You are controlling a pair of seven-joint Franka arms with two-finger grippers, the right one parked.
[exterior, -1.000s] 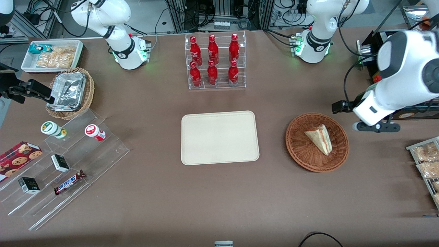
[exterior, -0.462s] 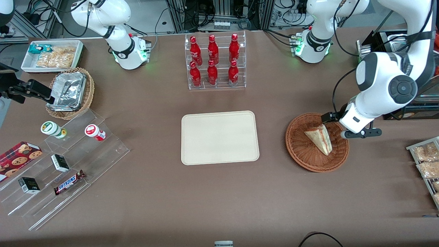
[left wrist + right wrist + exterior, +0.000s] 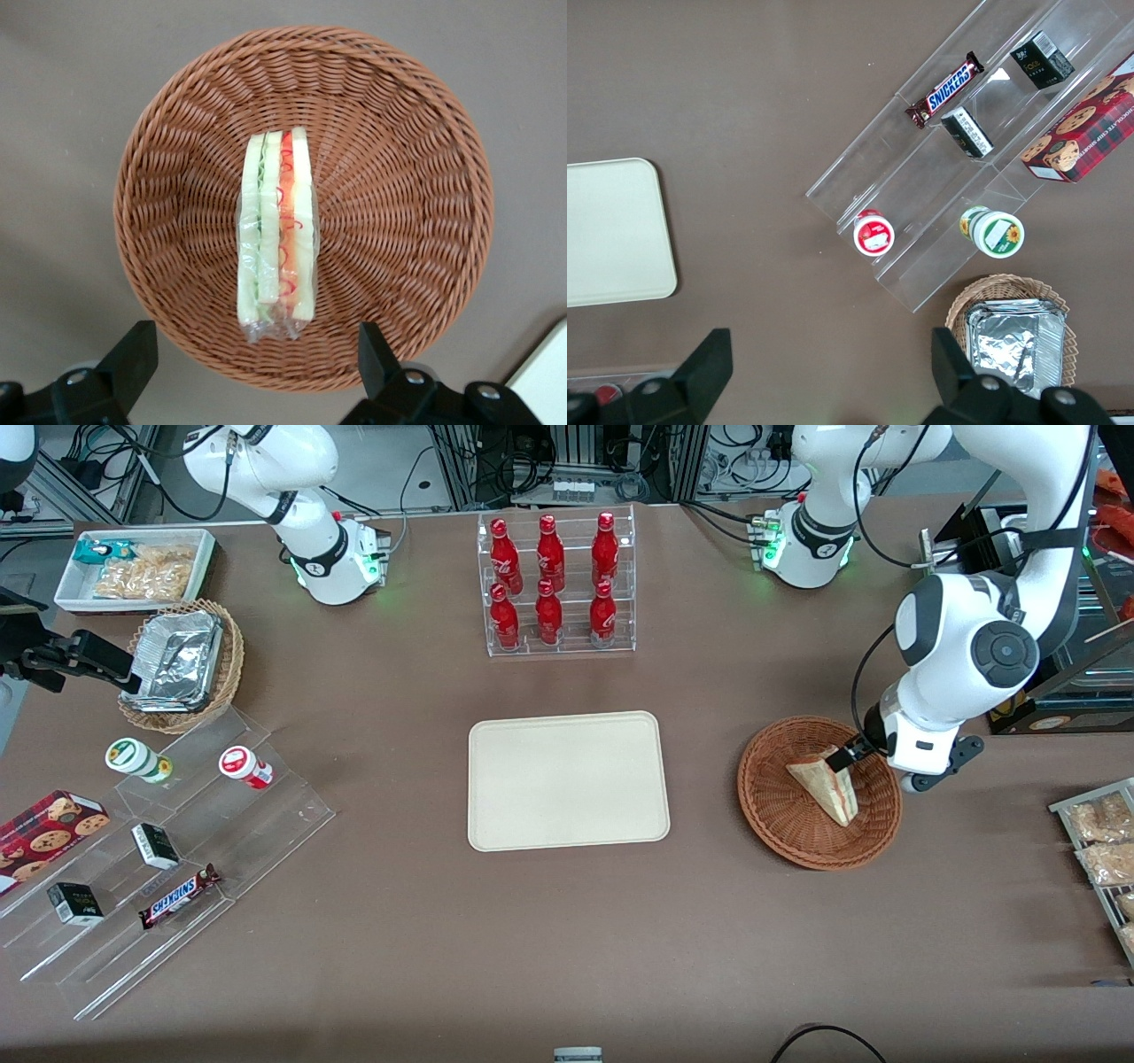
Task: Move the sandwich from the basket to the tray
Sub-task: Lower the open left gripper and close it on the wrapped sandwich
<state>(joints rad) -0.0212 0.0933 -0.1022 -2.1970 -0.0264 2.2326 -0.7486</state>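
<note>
1. Hovering over the basket [image 3: 819,793], my gripper [image 3: 252,367] sits with its fingers [image 3: 133,359] spread wide, holding nothing.
2. I see the sandwich [image 3: 826,783] lying in the basket at the right of the front frame, its layered cut edge facing up in the wrist view [image 3: 276,235].
3. One dark fingertip shows in the front view at the sandwich's upper end; it hangs clear above and does not touch.
4. I see the tray [image 3: 567,779] bare at the frame's centre, well apart from the basket.
</note>
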